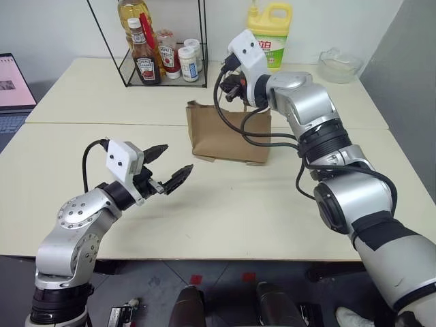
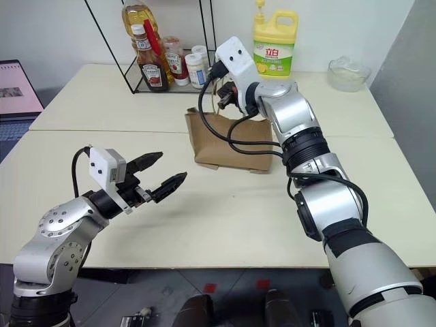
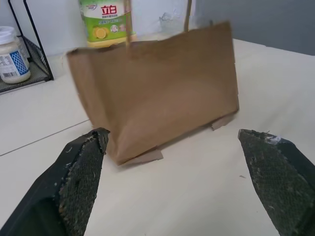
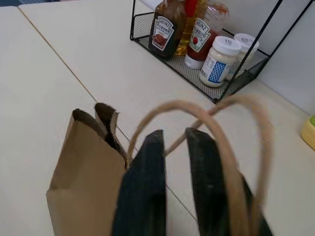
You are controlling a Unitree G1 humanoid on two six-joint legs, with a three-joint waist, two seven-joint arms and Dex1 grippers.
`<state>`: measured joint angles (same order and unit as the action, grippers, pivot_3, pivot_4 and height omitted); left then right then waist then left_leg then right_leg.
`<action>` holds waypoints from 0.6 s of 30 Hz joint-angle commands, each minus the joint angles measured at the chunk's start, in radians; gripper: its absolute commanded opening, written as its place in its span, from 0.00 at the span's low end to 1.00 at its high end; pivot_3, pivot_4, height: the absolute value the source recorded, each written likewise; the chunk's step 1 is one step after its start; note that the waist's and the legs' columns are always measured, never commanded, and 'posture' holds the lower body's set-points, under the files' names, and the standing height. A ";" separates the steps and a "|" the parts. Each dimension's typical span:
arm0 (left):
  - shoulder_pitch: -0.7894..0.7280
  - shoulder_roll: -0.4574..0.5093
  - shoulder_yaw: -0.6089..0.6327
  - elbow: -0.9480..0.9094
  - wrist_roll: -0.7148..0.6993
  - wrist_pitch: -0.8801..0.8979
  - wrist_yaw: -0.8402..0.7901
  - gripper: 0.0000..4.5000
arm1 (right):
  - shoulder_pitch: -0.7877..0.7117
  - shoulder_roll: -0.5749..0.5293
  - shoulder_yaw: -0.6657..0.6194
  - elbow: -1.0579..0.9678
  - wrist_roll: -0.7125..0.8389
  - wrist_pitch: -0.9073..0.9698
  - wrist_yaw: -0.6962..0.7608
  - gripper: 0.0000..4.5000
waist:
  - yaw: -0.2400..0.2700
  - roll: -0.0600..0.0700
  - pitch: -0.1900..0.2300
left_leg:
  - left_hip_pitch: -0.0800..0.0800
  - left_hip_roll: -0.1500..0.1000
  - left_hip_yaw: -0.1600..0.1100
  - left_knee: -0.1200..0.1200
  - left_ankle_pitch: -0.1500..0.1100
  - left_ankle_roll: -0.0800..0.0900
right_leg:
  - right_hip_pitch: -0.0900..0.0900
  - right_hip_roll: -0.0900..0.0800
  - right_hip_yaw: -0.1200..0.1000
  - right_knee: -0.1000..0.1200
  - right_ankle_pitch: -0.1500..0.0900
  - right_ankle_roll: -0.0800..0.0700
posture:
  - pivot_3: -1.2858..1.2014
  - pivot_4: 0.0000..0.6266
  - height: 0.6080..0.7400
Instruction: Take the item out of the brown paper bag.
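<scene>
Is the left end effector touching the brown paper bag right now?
No. The left end effector hangs open above the table, with bare tabletop between its fingertips and the brown paper bag.

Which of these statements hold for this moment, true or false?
1. The brown paper bag stands upright on the table. True.
2. The left gripper grips the bag. False: it hangs apart from the bag, fingers wide open.
3. The right gripper is at the bag's cord handles. True.
4. The yellow jug lies on its side. False: it stands upright behind the bag.
5. The sauce bottles sit in a wire rack. True.
</scene>
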<state>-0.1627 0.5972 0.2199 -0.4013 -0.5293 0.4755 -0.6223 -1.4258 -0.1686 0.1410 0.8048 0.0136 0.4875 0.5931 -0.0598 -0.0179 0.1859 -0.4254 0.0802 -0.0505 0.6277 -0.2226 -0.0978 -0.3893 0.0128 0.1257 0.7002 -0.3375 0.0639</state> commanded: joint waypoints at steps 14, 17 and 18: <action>-0.044 -0.005 0.001 -0.066 -0.034 0.028 0.016 1.00 | 0.286 -0.258 -0.005 -0.681 0.059 0.244 0.192 0.84 | 0.012 0.000 0.000 | -0.001 -0.001 -0.001 0.001 0.000 0.000 | 0.001 -0.001 -0.001 -0.001 0.000 0.000 | 0.52 0.24 1.00; -0.082 -0.006 -0.008 -0.065 -0.044 0.047 0.025 1.00 | 0.423 -0.336 -0.072 -0.949 0.139 0.398 0.206 0.84 | 0.011 0.000 0.000 | -0.001 0.000 -0.002 0.001 0.000 0.000 | 0.001 0.000 -0.001 -0.001 0.000 0.000 | 0.52 0.24 1.00; -0.094 -0.007 -0.011 -0.063 -0.045 0.052 0.027 1.00 | 0.465 -0.354 -0.095 -1.021 0.163 0.440 0.202 0.84 | 0.012 0.000 0.000 | -0.001 0.000 -0.002 0.001 0.000 0.000 | 0.002 0.000 -0.002 -0.001 0.000 0.000 | 0.52 0.24 1.00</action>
<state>-0.2369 0.5864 0.1988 -0.4331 -0.5529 0.5253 -0.6022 -0.9683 -0.5037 0.0994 -0.0884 0.1313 0.8680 0.7884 -0.0477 -0.0181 0.1858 -0.4263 0.0798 -0.0535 0.6290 -0.2227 -0.0975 -0.3874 0.0124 0.1236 0.6994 -0.3375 0.0640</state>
